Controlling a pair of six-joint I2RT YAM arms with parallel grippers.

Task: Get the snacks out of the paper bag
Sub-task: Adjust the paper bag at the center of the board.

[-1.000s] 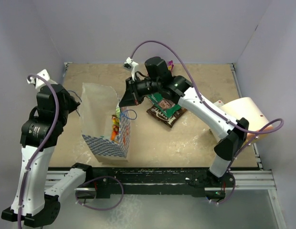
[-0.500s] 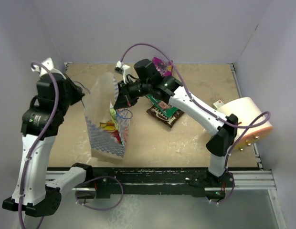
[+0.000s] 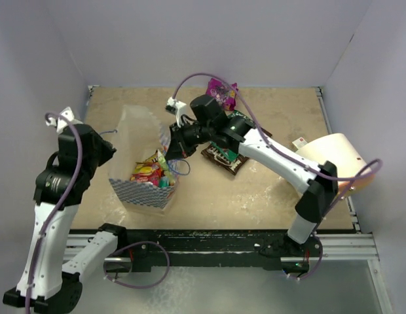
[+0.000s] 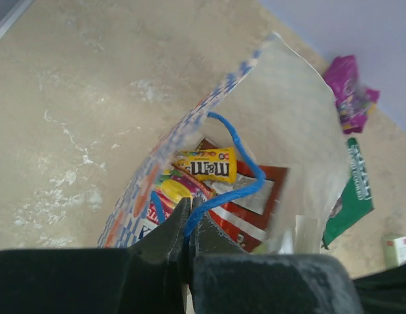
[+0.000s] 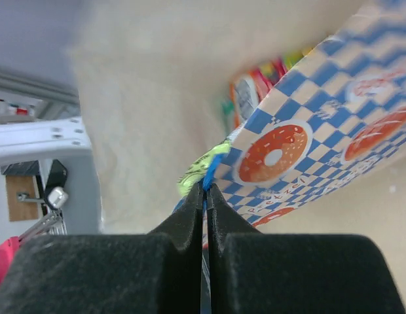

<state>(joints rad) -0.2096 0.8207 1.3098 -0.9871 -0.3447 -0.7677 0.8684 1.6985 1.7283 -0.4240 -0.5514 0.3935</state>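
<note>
Left gripper pinches one blue handle, right gripper pinches the other, jaws pressed tight on the string. The bag is on the table's left, snacks showing inside. A magenta packet lies far off to its right.

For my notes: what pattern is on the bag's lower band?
Blue-and-white checks with orange doughnut prints on the paper bag, clearest in the right wrist view.

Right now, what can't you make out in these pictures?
Top view: the right arm covers part of the brown pouch.
Left wrist view: the yellow packet and red packet hide whatever lies lower in the paper bag.
Right wrist view: the shut jaws hide where the blue string is pinched.
</note>
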